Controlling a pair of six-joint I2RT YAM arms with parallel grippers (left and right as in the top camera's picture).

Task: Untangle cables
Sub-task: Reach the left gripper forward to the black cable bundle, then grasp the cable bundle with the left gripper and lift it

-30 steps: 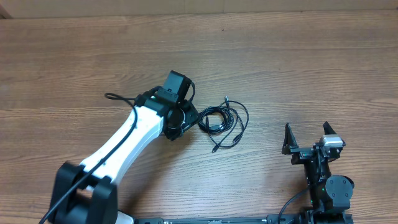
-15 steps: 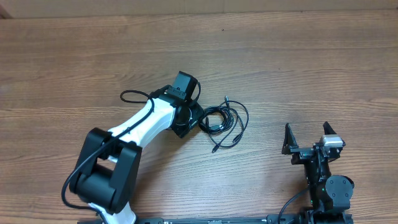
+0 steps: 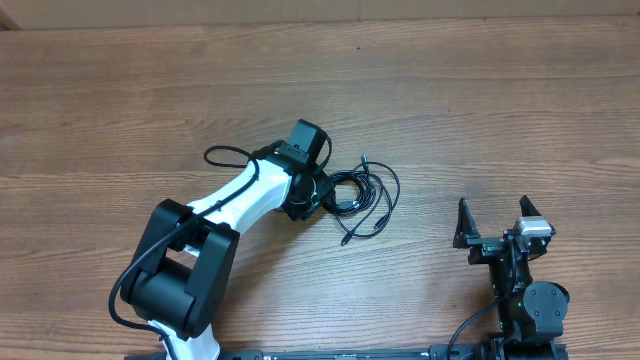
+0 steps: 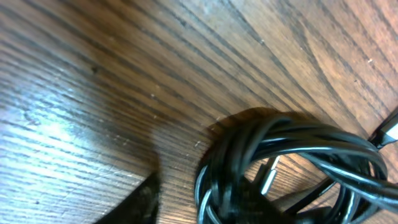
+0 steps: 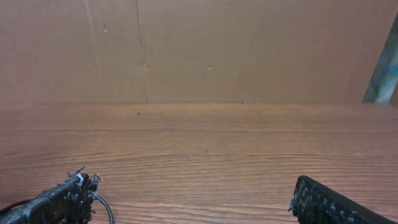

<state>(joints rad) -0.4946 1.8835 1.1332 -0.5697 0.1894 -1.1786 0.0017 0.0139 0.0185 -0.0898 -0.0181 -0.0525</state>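
Cables (image 3: 362, 196): black tangle on tabletop (image 3: 480, 110), its left edge at left end effector (image 3: 318, 193).
Left end effector: partly open; whether moving, cannot tell.
Right end effector (image 3: 493, 222): spread wide, empty, well apart.

- The right gripper (image 5: 196, 204) shows two dark fingertips (image 5: 62, 199) at the bottom corners, set wide apart with nothing between them.
- A wood-grain table (image 5: 205, 146) runs ahead to a plain brown wall (image 5: 236, 50).
- A thin black cord (image 5: 103, 204) curves beside the left-hand fingertip.

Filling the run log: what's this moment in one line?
left gripper: at cables, grip unclear | right gripper: open, idle | cables: tangled
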